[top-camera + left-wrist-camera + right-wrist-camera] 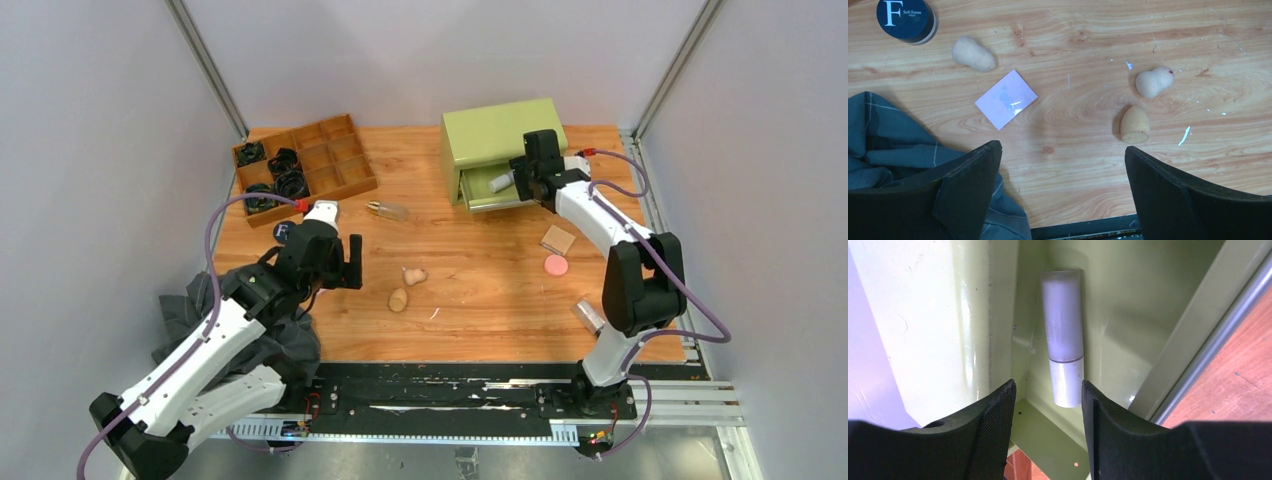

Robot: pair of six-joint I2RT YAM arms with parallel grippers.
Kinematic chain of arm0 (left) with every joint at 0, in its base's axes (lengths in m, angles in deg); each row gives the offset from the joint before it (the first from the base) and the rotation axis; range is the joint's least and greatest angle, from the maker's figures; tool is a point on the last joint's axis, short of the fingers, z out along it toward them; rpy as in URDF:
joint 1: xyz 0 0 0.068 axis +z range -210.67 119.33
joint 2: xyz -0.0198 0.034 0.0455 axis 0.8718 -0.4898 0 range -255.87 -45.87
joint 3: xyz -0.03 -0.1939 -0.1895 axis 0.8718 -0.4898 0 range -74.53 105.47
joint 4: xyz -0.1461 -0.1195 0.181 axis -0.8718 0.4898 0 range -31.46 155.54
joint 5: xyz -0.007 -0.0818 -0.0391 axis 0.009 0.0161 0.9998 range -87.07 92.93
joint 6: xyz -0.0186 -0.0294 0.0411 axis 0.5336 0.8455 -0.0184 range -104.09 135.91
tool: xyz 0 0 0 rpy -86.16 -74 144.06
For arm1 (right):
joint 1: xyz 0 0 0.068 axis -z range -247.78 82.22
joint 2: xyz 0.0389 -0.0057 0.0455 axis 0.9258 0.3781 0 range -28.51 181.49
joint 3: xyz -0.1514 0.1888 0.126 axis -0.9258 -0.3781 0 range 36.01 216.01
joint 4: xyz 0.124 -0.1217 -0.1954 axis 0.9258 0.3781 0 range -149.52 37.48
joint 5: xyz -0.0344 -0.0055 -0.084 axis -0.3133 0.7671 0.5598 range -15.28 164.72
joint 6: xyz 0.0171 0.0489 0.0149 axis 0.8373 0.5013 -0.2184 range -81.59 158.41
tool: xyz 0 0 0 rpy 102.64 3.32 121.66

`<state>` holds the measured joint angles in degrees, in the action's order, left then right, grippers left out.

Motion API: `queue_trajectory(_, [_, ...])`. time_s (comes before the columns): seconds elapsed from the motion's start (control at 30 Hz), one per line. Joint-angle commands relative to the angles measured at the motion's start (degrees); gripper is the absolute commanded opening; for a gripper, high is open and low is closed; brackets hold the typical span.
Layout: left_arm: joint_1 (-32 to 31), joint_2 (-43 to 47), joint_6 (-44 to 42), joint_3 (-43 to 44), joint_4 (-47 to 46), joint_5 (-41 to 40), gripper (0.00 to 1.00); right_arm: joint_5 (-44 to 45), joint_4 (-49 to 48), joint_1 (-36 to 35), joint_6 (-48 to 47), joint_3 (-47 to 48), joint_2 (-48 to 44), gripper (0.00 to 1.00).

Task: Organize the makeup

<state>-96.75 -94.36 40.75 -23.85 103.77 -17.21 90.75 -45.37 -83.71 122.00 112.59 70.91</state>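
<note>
The silver-white tube (pixel 1064 337) lies loose in the open drawer (pixel 1128 315) of the green box (pixel 497 132); it also shows in the top view (pixel 502 182). My right gripper (pixel 1048 395) hangs open just over the tube's cap end, not gripping it. My left gripper (pixel 1063 165) is open and empty above bare wood. Three beige sponges (pixel 974 53) (pixel 1154 81) (pixel 1135 124) and the dark "F" compact (pixel 905 20) lie ahead of it. A clear bottle (pixel 388 210), the tan pad (pixel 558 239), the pink puff (pixel 556 265) and a second clear bottle (pixel 588 314) lie on the table.
A wooden divided tray (pixel 340 160) at the back left holds black coiled bands (pixel 288 182). The dark grey cloth (pixel 893 150) is bunched at the near left under my left finger. A pale pink square card (pixel 1006 98) lies by the sponges. The table's near edge is just below my left gripper.
</note>
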Motion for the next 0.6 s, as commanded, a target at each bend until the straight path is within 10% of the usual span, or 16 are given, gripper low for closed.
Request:
queue_trajectory(0.0, [0.3, -0.52, 0.31, 2.01, -1.18, -0.27, 0.98, 0.04, 2.18, 1.11, -4.55, 1.12, -3.73, 0.51])
queue_trajectory(0.33, [3.63, -8.12, 3.74, 1.16, -2.87, 1.0, 0.98, -17.1, -13.69, 0.82, -43.14, -7.63, -23.3, 0.49])
queue_trajectory(0.57, [6.74, -12.24, 5.71, -2.34, -6.29, 3.63, 0.98, -17.02, 1.79, 0.31, -61.96, -10.46, -35.19, 0.6])
